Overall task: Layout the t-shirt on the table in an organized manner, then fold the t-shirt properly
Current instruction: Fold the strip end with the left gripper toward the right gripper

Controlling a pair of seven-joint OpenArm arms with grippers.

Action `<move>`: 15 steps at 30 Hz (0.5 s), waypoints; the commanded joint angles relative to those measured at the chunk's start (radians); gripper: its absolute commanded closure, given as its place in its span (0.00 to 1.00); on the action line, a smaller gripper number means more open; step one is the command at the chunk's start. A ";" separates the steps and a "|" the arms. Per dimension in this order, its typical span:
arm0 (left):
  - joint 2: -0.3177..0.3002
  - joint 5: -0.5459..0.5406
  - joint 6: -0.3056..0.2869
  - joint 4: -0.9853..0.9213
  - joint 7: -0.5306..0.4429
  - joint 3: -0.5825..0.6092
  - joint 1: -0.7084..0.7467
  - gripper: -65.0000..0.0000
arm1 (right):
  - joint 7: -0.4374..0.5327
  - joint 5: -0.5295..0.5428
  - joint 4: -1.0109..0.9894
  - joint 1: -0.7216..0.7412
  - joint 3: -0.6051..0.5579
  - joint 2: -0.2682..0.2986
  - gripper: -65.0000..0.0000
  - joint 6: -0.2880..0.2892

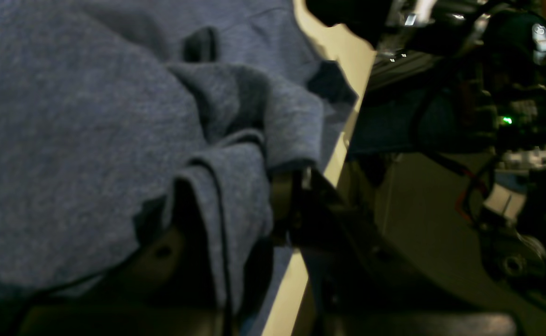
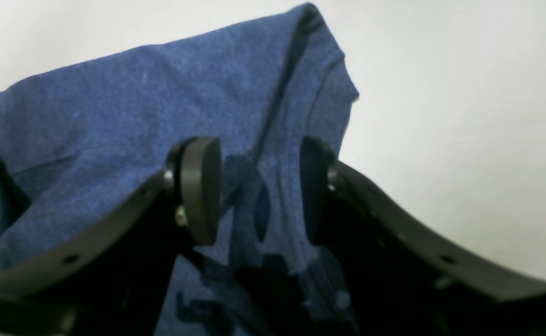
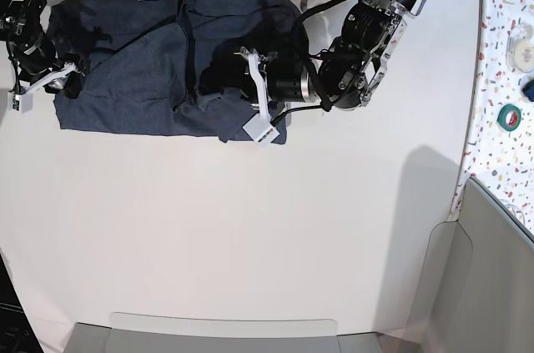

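Observation:
The dark navy t-shirt [image 3: 125,52] lies spread across the far left of the white table [image 3: 250,228], with its small white neck label at the far edge. My left gripper [image 3: 219,90] is at the shirt's right side, where the cloth is rumpled. In the left wrist view it [image 1: 277,205] is shut on a bunched fold of the t-shirt [image 1: 67,116] near the table edge [image 1: 343,51]. My right gripper [image 3: 71,78] is at the shirt's left edge. In the right wrist view it [image 2: 259,186] stands open, its round pads [image 2: 203,186] straddling a ridge of t-shirt [image 2: 137,93] cloth.
A narrow confetti-speckled surface [image 3: 501,61] runs along the right, carrying a green tape roll [image 3: 509,116] and a white roll [image 3: 523,52]. Grey panels stand at the near edge [image 3: 225,332] and the near right corner [image 3: 492,269]. The other arm's dark body [image 1: 511,116] shows beyond the table edge.

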 commanded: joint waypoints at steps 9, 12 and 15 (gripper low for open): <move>0.018 -0.031 -0.014 -0.061 -0.016 -0.003 -0.020 1.00 | 0.019 0.014 0.018 0.006 0.001 0.014 0.58 0.004; 0.018 -0.034 -0.014 -0.061 -0.015 -0.003 -0.035 0.87 | 0.024 0.014 0.018 -0.004 0.001 0.014 0.58 0.004; 0.027 -0.037 -0.014 -0.055 -0.016 -0.006 -0.035 0.64 | 0.024 0.014 0.018 -0.005 0.001 0.014 0.58 0.004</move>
